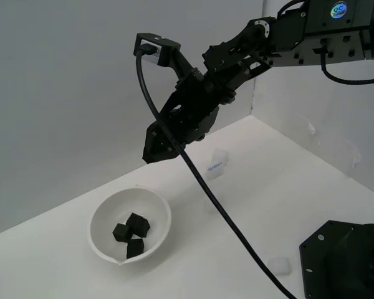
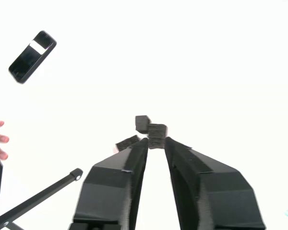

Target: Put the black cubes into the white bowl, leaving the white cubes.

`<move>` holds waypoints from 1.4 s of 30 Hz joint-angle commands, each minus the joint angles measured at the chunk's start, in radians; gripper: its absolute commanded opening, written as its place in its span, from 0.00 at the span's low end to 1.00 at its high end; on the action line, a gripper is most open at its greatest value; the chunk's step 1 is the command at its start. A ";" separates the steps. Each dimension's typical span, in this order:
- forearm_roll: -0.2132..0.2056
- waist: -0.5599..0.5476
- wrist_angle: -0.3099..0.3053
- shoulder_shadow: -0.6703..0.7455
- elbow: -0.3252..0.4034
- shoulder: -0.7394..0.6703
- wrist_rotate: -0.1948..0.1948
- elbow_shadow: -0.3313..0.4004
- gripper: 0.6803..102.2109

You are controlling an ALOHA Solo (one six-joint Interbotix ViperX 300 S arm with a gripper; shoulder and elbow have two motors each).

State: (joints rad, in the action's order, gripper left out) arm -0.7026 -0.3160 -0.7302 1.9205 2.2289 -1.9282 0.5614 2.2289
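Black cubes [image 1: 131,232], all three, lie clustered inside the white bowl [image 1: 100,215] at the exterior view's near left, with the gripper [image 1: 154,152] raised above its far rim, jaws narrowly parted and empty, sorting apparently complete.

The counter [image 1: 287,199] was white and smooth. A plain grey wall [image 1: 62,93] stood behind it, and a white wall [image 1: 324,118] met it on the exterior view's right. Light was bright.
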 commanded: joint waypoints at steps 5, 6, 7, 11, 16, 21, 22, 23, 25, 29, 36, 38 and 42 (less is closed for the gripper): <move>-0.015 0.095 0.032 0.126 0.057 -0.120 0.043 0.052 0.02; -0.015 0.107 0.052 0.147 0.071 -0.141 0.054 0.064 0.02; -0.015 0.123 0.074 0.172 0.081 -0.163 0.066 0.077 0.02; -0.015 0.170 0.120 0.247 0.132 -0.239 0.121 0.127 0.02; -0.014 0.224 0.130 0.305 0.184 -0.298 0.161 0.183 0.02; -0.009 0.233 0.178 0.387 0.227 -0.380 0.201 0.227 0.02; -0.009 0.233 0.184 0.403 0.233 -0.396 0.202 0.233 0.02; -0.009 0.235 0.186 0.417 0.239 -0.411 0.202 0.238 0.02; -0.009 0.236 0.187 0.439 0.250 -0.433 0.202 0.250 0.02; -0.009 0.236 0.190 0.472 0.282 -0.465 0.202 0.282 0.02; -0.014 0.232 0.206 0.552 0.333 -0.546 0.198 0.333 0.02; -0.020 0.233 0.229 0.578 0.348 -0.572 0.193 0.347 0.02; -0.035 0.232 0.270 0.620 0.374 -0.615 0.186 0.373 0.02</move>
State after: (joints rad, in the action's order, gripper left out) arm -0.7194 -0.0690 -0.4694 2.5219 2.6001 -2.5249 0.7348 2.6016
